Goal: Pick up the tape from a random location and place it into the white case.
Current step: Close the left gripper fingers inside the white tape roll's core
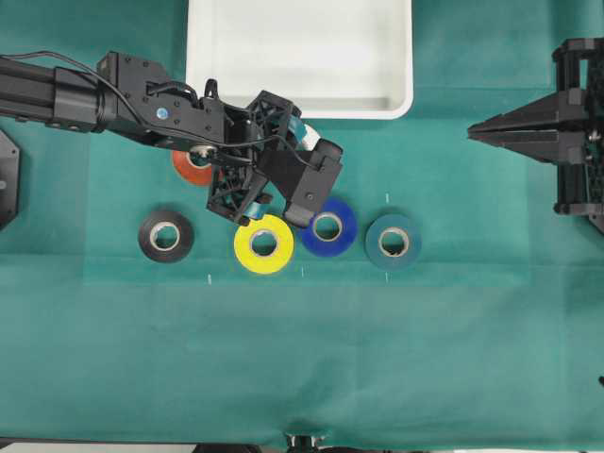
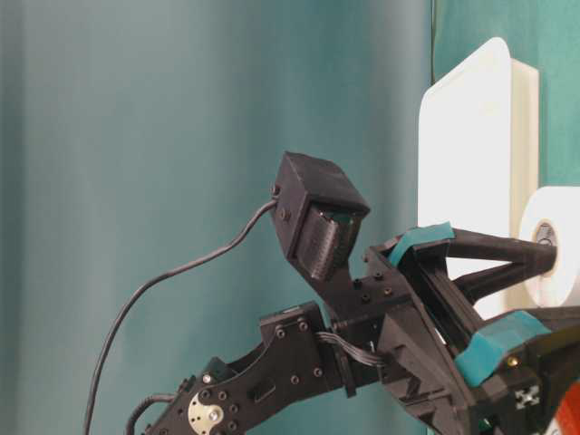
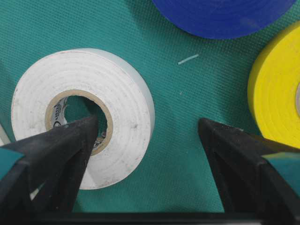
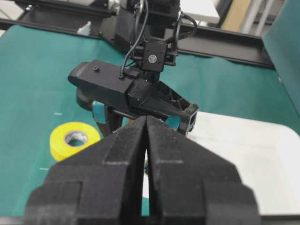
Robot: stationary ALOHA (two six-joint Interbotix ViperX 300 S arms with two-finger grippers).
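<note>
Because one finger (image 3: pixel 70 145) dips into the core of the white tape (image 3: pixel 84 119) and the other stands outside its wall, looks set to pinch that wall. Left end effector (image 3: pixel 147 154) spread wide, gripping nothing yet. Yellow roll (image 3: pixel 276 89) and blue roll (image 3: pixel 220 14) near the tape, leaving little room. White case (image 1: pixel 300 99) just beyond the tape, interior open. Right end effector (image 4: pixel 146 154) pressed together, well apart.
</note>
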